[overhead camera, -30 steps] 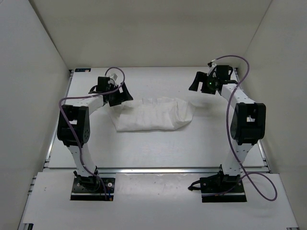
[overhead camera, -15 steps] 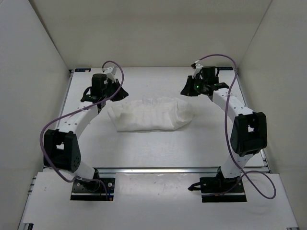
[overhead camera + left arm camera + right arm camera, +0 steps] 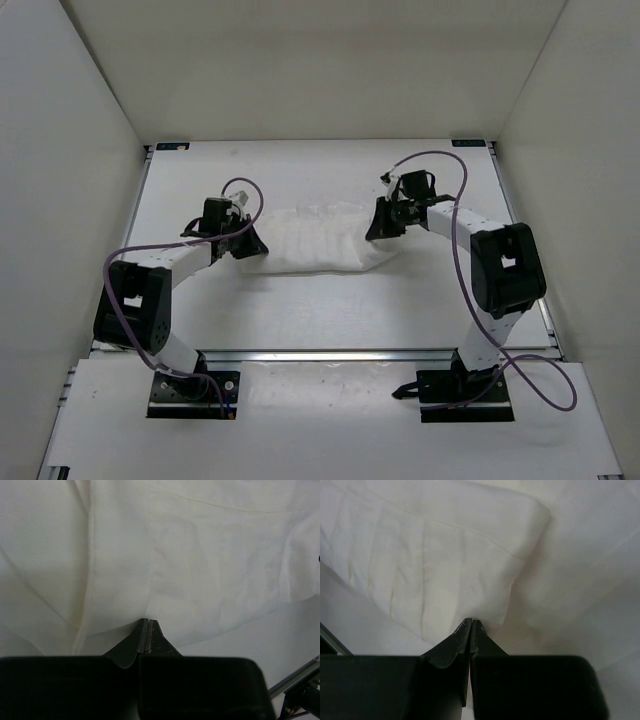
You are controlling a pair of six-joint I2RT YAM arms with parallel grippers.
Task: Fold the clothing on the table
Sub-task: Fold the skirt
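The left claw [image 3: 146, 628] and right claw [image 3: 471, 628] (both closed) pinch the clothing [image 3: 316, 241].

White walls [image 3: 320, 70] on three sides

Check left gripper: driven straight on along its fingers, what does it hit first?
The clothing. The left gripper is shut on the fabric's edge, so going on just pushes into cloth, probably then the table beneath; depth is unclear.
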